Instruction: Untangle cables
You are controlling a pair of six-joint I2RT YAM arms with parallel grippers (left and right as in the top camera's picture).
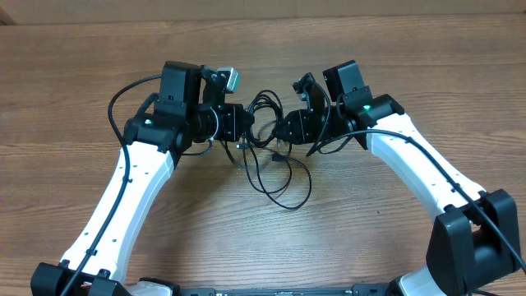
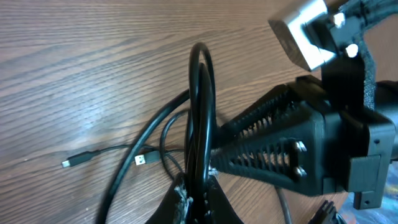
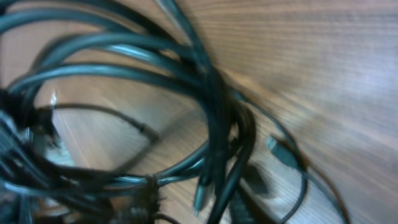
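**Pinching the Tangle From Both Sides**

Meeting at the centre of the overhead frame, the two arms are facing each other across the cables (image 1: pixel 265 107). The knotted bundle is held up directly between them above the wooden table (image 1: pixel 82 49). The left gripper (image 1: pixel 245 125) is coming in from the left of the bundle and the right gripper (image 1: pixel 283 130) from the right, each touching it, so neither arm is nearer than the other.

In the left wrist view, the right gripper's latticed fingers (image 2: pixel 261 146) are converging to a point on an upright coil of cord, and they appear to be still partly open, closing on it. The left gripper's own dark tips at the bottom edge are looking closed around the same coil. The right wrist view is too blurred to confirm either grip.

The bundle's long axis is running roughly top to bottom in the overhead frame, across the line joining the jaws. Slack cord is drooping toward the lower centre, and two plugs (image 2: pixel 74 160) are lying free on the wood at the lower left of the left wrist view.

Judging from this, the coming move is likely a handover, with the right gripper closing on the coil and the left letting go.
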